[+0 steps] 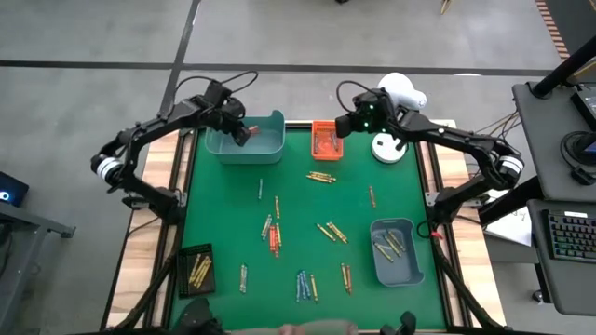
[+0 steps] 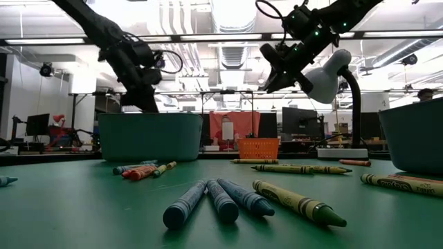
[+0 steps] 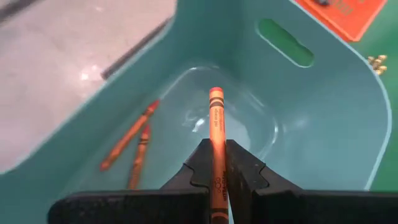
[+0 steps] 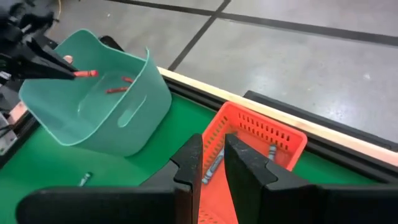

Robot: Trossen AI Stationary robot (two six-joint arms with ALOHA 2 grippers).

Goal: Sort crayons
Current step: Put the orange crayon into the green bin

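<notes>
The left gripper [image 3: 217, 177] is clamped tight on an orange-red wax crayon [image 3: 216, 124], poised over the open teal plastic bin [image 1: 270, 146] at the far left of the green table [image 1: 223, 214], apparently to drop it with two like-coloured crayons [image 3: 132, 144] lying on the bin's floor. At far centre, the right gripper [image 4: 213, 163] hangs over the small orange mesh basket [image 4: 267, 134], fingers only narrowly parted and empty, seemingly about to reach for one of the bluish crayons inside. Loose crayons [image 1: 274, 234] in yellow-gold, blue and red lie scattered over the middle and near table, unsorted. A grey-blue bin [image 1: 410, 270] at the near right holds yellowish sticks, and a black tray [image 1: 184, 253] at the near left holds golden ones, so each container appears reserved for one colour. A white desk lamp [image 1: 396, 102] stands at the far right.
</notes>
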